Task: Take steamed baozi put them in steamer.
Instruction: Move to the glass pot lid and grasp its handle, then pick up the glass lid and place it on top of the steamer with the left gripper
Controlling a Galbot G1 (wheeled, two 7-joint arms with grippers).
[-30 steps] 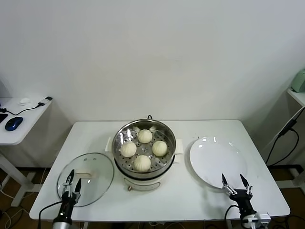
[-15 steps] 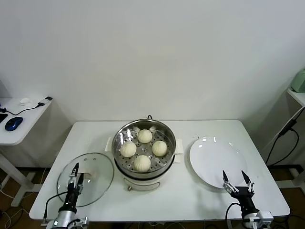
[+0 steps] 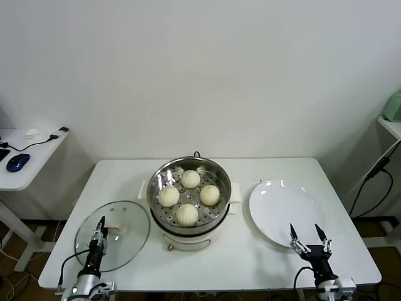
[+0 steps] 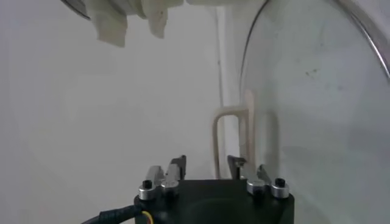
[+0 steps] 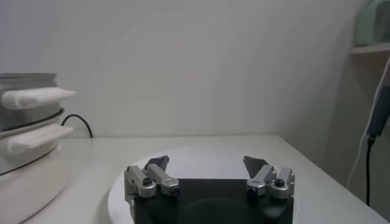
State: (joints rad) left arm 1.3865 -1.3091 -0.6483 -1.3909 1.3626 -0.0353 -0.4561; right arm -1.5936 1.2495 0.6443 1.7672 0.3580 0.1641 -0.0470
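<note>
**A:** Your left hand (image 3: 98, 234) sat low at the near edge of the desk (image 3: 269, 254), over the middle of the glass lid (image 3: 125, 229). Its fingers stood only a narrow gap apart with the lid's handle between them, though I could not tell whether the hand was open or shut. Your right hand (image 3: 309, 239) hung at the near right, fingers spread wide, gripping nothing, just at the near edge of the white plate (image 3: 282, 210).

**B:** And how far along were you with the buns?

**A:** By my reading, finished. All four steamed baozi (image 3: 187, 214) lay on the perforated tray inside the steamer (image 3: 190, 195), each apart from the others, and your plate was bare. Nothing of the loading looked left; only the lid lay beside the pot, off to your left, if you meant to cover it.

**B:** What of the surface and the room?

**A:** You had a plain white desk, pushed to a bare white wall. Farther off to your left stood a side table (image 3: 25, 166) carrying a blue mouse (image 3: 17, 162) and a cable; to your right, a dark cable (image 3: 374, 182) hung down by a shelf.
</note>
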